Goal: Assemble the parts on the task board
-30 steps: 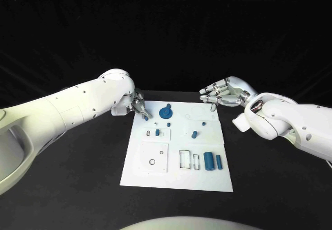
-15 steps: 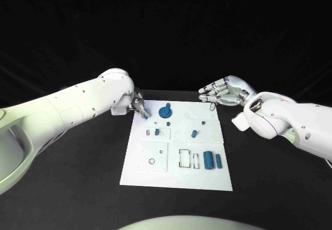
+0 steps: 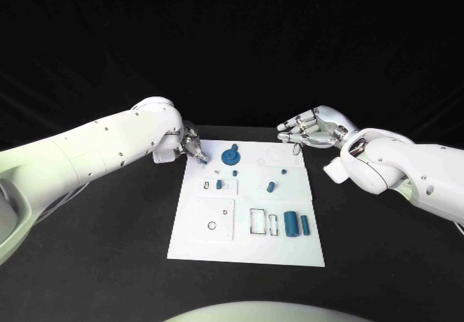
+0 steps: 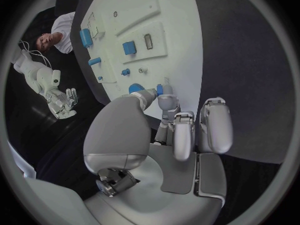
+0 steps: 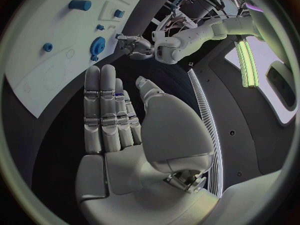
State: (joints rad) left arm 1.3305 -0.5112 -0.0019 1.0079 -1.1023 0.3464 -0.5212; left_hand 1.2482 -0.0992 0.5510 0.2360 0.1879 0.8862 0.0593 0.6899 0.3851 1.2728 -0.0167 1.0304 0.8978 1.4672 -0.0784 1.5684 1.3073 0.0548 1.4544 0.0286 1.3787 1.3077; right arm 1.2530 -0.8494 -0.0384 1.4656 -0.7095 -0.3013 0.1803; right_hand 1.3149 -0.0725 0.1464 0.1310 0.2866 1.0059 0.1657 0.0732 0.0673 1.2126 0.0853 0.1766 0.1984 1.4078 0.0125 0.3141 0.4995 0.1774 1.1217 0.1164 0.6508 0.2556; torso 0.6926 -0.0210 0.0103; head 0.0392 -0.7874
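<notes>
White task board [image 3: 290, 251] on a black table [image 3: 96, 255], blue parts including a round gear [image 3: 231, 157] and two cylinders [image 3: 297, 225], silver hands [image 3: 310, 131], glossy white arms [image 3: 87, 151]

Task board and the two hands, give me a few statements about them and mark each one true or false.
1. The right hand holds a blue part. False: it holds nothing, fingers apart.
2. The left hand is at the task board's far left corner. True.
3. The blue gear lies near the left hand. True.
4. The two blue cylinders stand at the board's far edge. False: they lie in its near right part.
</notes>
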